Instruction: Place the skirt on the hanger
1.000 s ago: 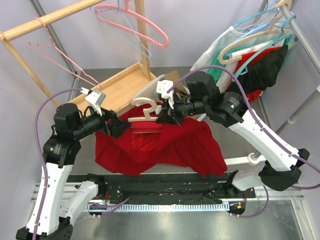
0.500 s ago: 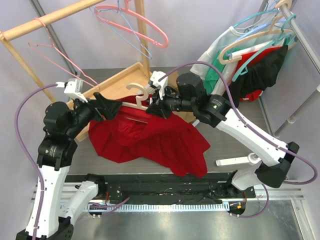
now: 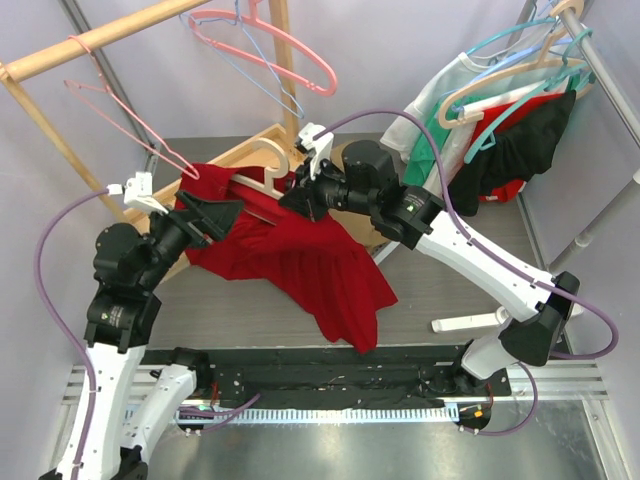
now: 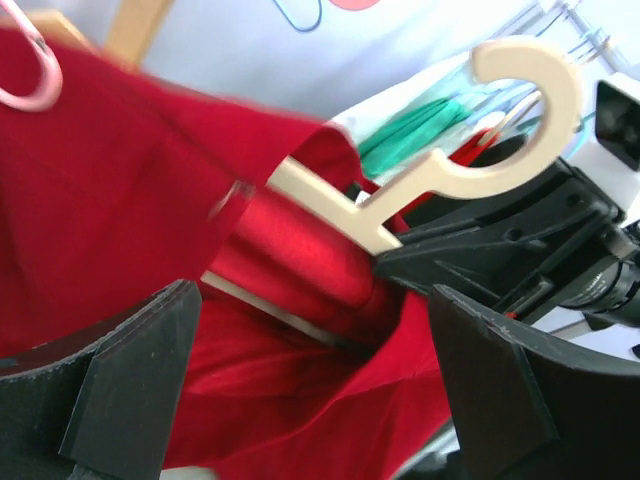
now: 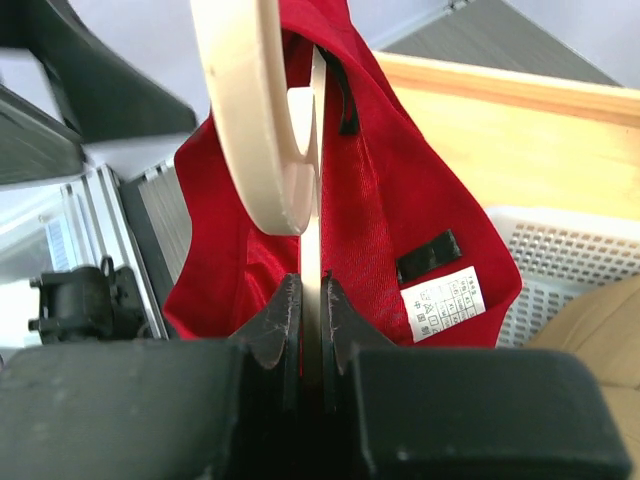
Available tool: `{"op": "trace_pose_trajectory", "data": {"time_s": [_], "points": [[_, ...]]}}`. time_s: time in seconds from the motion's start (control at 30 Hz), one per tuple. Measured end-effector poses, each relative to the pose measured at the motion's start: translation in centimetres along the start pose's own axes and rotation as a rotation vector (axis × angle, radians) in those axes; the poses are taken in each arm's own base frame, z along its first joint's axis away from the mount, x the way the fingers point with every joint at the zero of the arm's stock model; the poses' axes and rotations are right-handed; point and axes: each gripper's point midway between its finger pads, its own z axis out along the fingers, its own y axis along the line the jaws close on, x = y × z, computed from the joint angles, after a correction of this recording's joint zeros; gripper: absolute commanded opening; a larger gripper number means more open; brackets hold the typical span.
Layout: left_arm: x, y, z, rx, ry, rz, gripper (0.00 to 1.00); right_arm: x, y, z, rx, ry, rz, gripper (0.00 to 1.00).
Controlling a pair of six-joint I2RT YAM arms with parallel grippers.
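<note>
Here, the left pincer (image 3: 222, 207) stood released, its jaws spread wide, with red cloth just ahead of them. The red skirt (image 3: 320, 265) hung draped over the cream hanger (image 3: 262, 162), trailing below and beyond the right pincer (image 5: 312, 300), which was clenched on the hanger's thin edge (the hook just above its fingers). Draping looked largely done; levelling the lopsided cloth and letting go seemingly remained.

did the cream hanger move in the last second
Yes. The hanger went up and left in the top view, away from the base rail, toward the wooden rack.
</note>
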Motion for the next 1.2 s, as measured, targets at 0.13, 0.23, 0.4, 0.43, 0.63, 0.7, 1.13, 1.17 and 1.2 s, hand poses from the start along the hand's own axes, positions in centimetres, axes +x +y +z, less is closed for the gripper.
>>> {"op": "trace_pose_trajectory", "data": {"time_s": [0.13, 0.23, 0.4, 0.43, 0.63, 0.7, 1.13, 1.17, 1.2], "points": [[1.3, 0.9, 1.2, 0.019, -0.023, -0.154, 0.93, -0.7, 0.2, 0.3, -0.006, -0.038, 0.030, 0.01], [1.3, 1.4, 2.2, 0.012, -0.039, -0.237, 0.87, -0.7, 0.3, 0.4, -0.013, -0.045, 0.051, 0.01], [0.2, 1.6, 3.8, 0.012, -0.082, -0.291, 0.79, -0.6, 0.6, 0.6, -0.027, -0.050, 0.071, 0.01], [0.1, 1.6, 4.0, 0.012, -0.086, -0.298, 0.76, -0.6, 0.7, 0.7, -0.032, -0.050, 0.072, 0.01], [0.5, 1.8, 5.6, 0.003, -0.075, -0.323, 0.63, -0.4, 1.4, 0.8, -0.059, -0.044, 0.071, 0.01], [0.7, 1.6, 6.0, 0.006, -0.068, -0.323, 0.59, -0.2, 1.7, 1.0, -0.066, -0.039, 0.070, 0.01], [1.8, 0.3, 8.0, -0.005, -0.049, -0.366, 0.00, 0.8, 1.1, 1.7, -0.007, -0.013, 0.017, 0.01], [1.6, -0.1, 8.1, 0.006, -0.051, -0.382, 0.00, 1.0, 1.1, 1.7, -0.006, -0.009, 0.014, 0.01], [1.2, -0.4, 8.2, 0.009, -0.058, -0.406, 0.00, 0.8, 1.0, 1.8, -0.004, -0.021, 0.000, 0.01]]}}
